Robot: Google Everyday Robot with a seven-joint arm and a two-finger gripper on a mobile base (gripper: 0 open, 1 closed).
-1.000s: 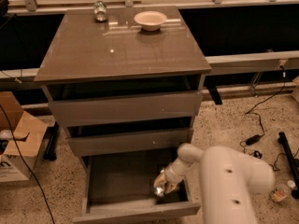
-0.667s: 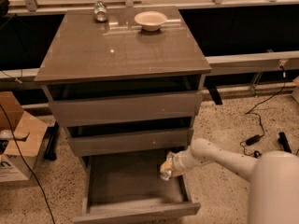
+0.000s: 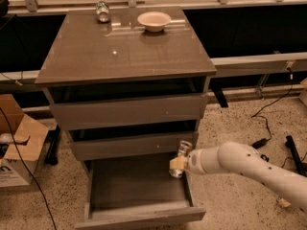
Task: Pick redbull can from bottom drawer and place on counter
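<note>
Redbull can (image 3: 182, 157), slim, silver, shiny-topped; tight in jaws over right side of bottom drawer (image 3: 139, 216)

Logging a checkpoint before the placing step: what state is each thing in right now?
redbull can: tilted, gripped by the tool, over the bottom drawer's right side.
tool: shut on the redbull can.
bottom drawer: pulled open.
upper drawers: pushed in.
counter: redbull can not yet on it.
bowl: upright on the counter.
greenish can: on its side, counter's back left.
cardboard box: flaps open.
</note>
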